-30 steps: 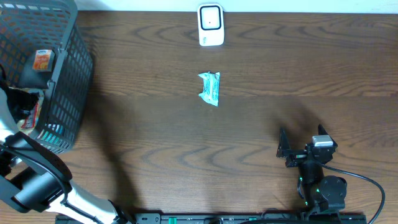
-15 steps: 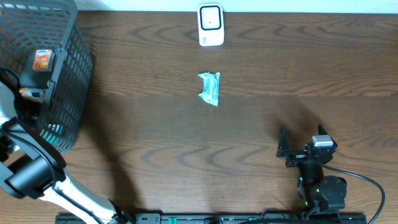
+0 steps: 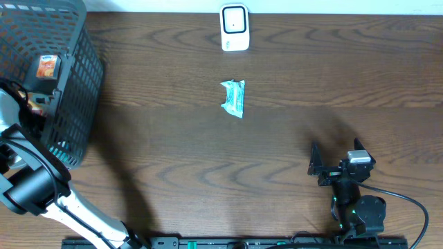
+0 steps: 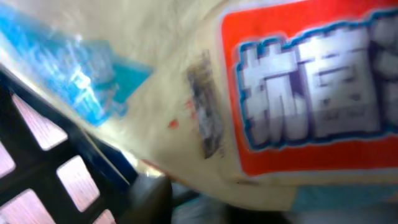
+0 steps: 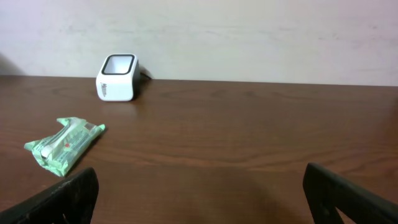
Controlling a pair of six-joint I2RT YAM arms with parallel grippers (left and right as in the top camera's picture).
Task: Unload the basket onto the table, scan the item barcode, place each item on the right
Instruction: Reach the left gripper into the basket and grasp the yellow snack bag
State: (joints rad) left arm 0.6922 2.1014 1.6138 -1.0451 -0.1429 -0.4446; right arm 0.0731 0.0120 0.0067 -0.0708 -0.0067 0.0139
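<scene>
My left gripper (image 3: 38, 102) is down inside the dark mesh basket (image 3: 76, 76) at the table's left end. The left wrist view is blurred and filled by a cream packet with a red label (image 4: 280, 93), pressed close against the camera. Part of the packet (image 4: 74, 74) is blue. Two dark fingertips show under the cream packet; whether the jaws grip it is unclear. The white barcode scanner (image 3: 234, 28) (image 5: 117, 78) stands at the far edge. My right gripper (image 3: 336, 162) (image 5: 202, 190) rests open at the near right, with nothing between its fingers.
A green-and-white packet (image 3: 233, 98) (image 5: 64, 144) lies on the wooden table below the scanner. An orange packet (image 3: 47, 66) sits in the basket with other goods. The basket's mesh wall (image 4: 37, 168) stands close to the left wrist camera.
The left arm has shifted a little to the right and deeper among the packets in the basket. The right arm and the green packet have not moved.
</scene>
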